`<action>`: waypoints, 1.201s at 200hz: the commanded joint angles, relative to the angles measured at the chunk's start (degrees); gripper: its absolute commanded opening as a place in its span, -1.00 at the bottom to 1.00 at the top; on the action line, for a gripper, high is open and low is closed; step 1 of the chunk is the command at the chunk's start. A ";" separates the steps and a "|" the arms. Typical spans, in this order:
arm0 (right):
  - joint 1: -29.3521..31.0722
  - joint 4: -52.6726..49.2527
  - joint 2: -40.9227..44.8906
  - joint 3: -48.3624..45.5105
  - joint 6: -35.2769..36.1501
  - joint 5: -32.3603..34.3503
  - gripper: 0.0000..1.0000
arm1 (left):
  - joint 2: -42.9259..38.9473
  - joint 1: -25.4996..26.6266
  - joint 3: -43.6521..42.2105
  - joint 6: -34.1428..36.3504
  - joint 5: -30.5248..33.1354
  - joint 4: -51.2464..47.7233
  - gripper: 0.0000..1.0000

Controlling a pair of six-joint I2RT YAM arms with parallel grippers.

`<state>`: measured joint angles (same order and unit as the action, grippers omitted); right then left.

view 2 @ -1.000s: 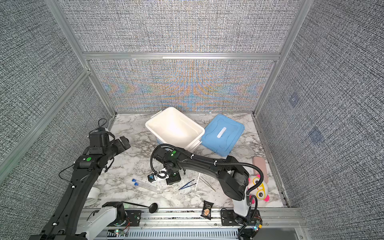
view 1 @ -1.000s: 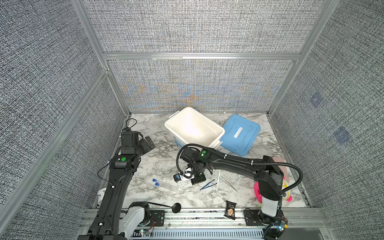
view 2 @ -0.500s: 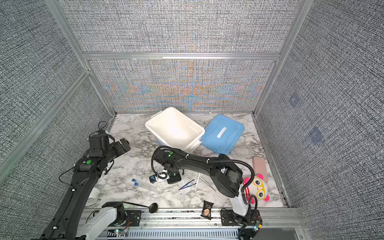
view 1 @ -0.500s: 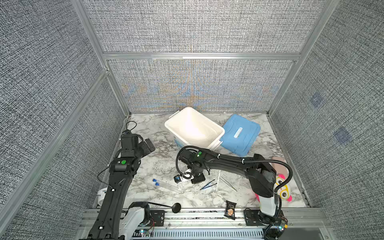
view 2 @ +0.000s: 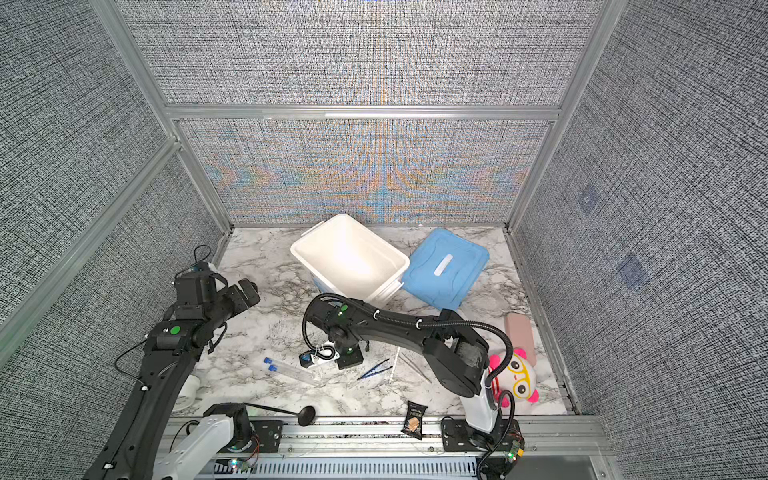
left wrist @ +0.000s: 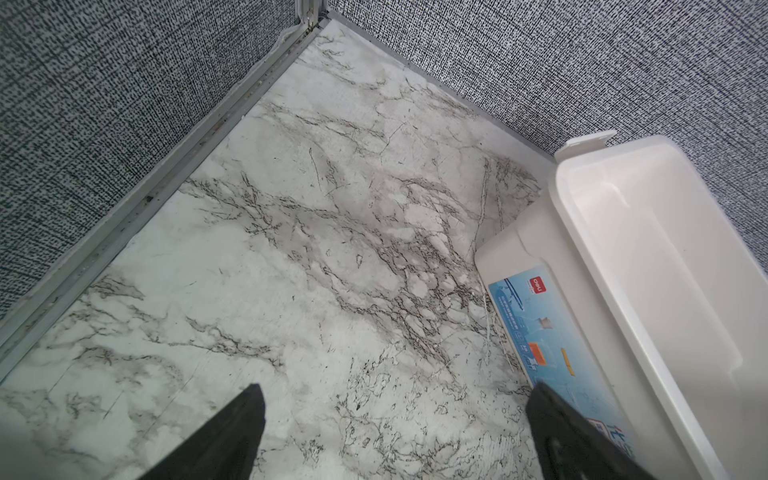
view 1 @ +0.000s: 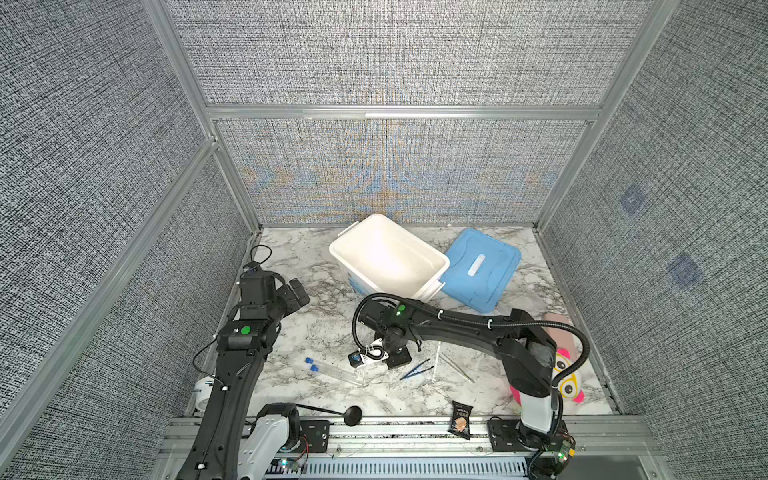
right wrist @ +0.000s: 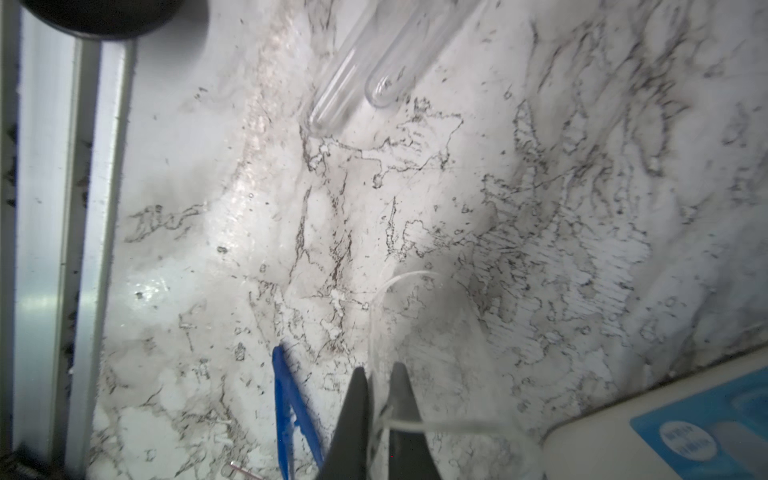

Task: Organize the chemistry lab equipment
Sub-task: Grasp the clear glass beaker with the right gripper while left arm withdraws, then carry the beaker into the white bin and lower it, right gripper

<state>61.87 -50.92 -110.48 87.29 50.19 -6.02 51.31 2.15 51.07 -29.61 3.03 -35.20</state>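
Marble-veined bench [view 1: 316, 266] with slender lab pieces strewn toward its front edge: two clear round-ended tubes [view 1: 334, 371] with blue caps, side by side; dark blue plastic tweezers [view 1: 415, 368]; thin white stick [view 1: 436, 360]; silver metal tweezers [view 1: 457, 368]. Right gripper [right wrist: 380, 368] low between tubes and blue tweezers, jaws clenched on a thin translucent curved edge [right wrist: 399, 275] of uncertain kind. Left gripper [left wrist: 395, 386] aloft near the smooth white plastic bin [left wrist: 644, 228], jaws released wide.

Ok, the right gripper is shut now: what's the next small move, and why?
Probably a short straight lift: the right gripper pinches the wall of a clear vessel, blue tweezers lie close beside, and the white bin stands open.
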 commanded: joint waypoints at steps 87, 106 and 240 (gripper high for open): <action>-8.11 -9.69 11.15 21.31 -5.74 -4.91 -1.00 | 1.12 0.01 -1.67 -3.26 -5.08 4.20 0.98; -11.90 -12.88 8.20 28.36 -7.97 -0.62 -1.00 | 2.39 0.01 -2.35 -4.90 -7.87 5.27 0.98; -22.37 -32.70 -22.74 55.35 -17.67 3.85 -1.00 | 6.26 -0.08 -1.94 -7.11 -11.83 5.05 0.98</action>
<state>40.14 -81.19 -131.41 142.10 35.40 -0.54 57.04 2.11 48.16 -36.91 -8.10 -30.20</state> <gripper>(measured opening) 0.047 0.992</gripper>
